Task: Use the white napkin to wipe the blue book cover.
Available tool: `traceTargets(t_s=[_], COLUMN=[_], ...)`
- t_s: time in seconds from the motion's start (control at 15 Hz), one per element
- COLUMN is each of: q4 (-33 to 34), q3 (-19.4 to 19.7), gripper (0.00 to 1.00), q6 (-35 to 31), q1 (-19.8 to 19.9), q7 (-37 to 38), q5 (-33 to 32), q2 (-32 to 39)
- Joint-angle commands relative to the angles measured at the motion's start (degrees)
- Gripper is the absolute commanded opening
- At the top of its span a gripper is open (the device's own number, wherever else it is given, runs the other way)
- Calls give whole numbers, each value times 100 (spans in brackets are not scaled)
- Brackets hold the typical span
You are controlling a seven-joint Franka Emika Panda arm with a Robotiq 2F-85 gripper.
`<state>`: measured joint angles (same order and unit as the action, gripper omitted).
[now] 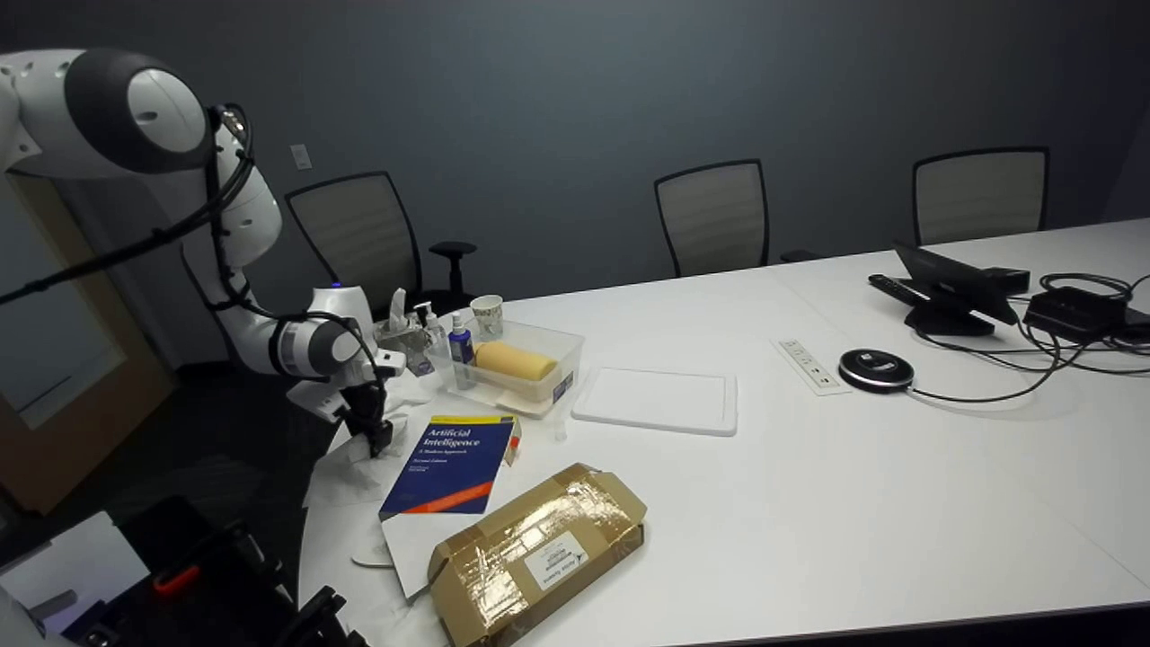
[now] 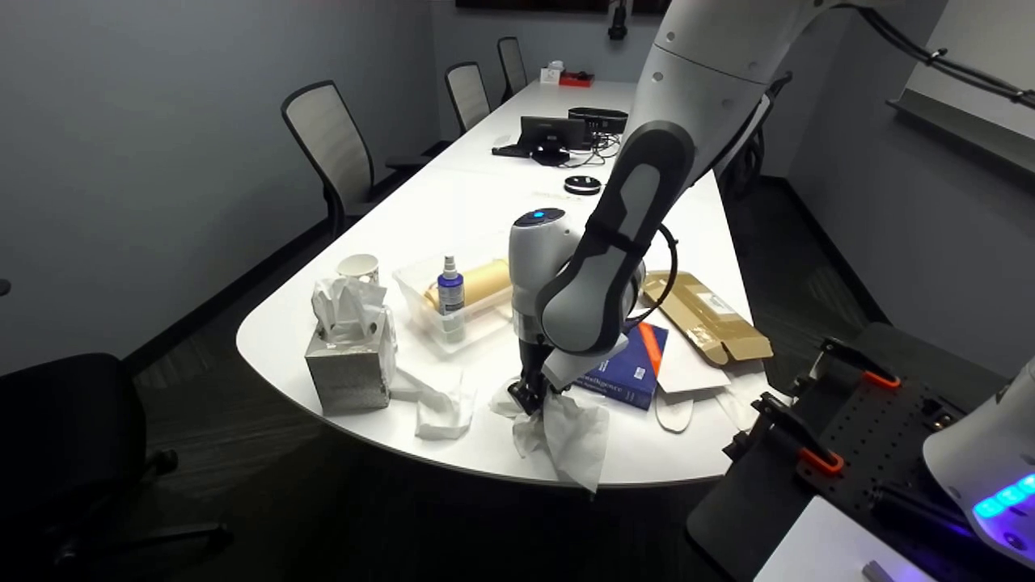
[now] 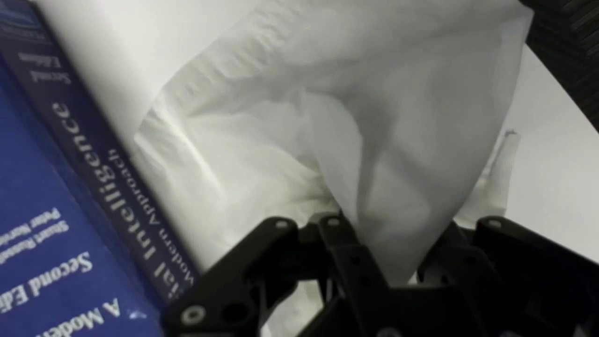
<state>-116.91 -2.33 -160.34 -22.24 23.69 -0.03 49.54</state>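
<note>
"One white napkin point(image 2: 578, 436), held or not? Status ASAP, pls."

"Held, AFAICT. Gripper point(image 3: 395, 255) is pinching a bunched fold of it, a finger either side in wrist view. Can't see how firm the grip is."

"OK, & where's the napkin?"

"On the table point(image 1: 809, 503), just beside the book point(image 3: 61, 187). Can't tell if it touches the spine point(image 3: 119, 192). One corner shows past the table edge in wrist view."

"And the blue book cover point(image 1: 452, 467)?"

"Face up, nothing on it in an exterior view. So no wiping at this moment. Clean or dusty, can't tell."

"Prog. est.?"

"Early, IMO. Done: the grasp. Left: lift, carry over, lay it on the cover, then back-&-forth strokes w/ enough pressure to wipe, not enough to shove the book."

"Risks?"

"Prob. the loose part folding under, so the gripper itself might meet the cover. I'd go in w/ plenty of napkin below the grip. FYI, loose tissue point(image 2: 445, 412) by the tissue box point(image 2: 349, 380) isn't the one, I'd say."
</note>
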Motion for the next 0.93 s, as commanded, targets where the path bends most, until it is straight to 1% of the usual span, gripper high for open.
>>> traceTargets(t_s=[0.0, 0.2, 0.33, 0.4, 0.53, 0.67, 0.8, 0.87], q4=[-356, -567, -700, -744, -813, -823, -802, -770], q3=[-91, 11, 270, 489, 905, 1291, 1579, 1723], gripper=[3, 3, 3, 3, 3, 3, 3, 3], q6=[140, -11, -106, -147, -358, -653, -989, -1139], q1=[286, 402, 390, 315, 231, 119, 8, -113], q7=[-187, -84, 89, 201, 336, 450, 487, 540], q5=[289, 398, 378, 309, 169, 78, 99, 126], q2=[-671, -1122, -1353, -1413, -1390, -1215, -955, -792])
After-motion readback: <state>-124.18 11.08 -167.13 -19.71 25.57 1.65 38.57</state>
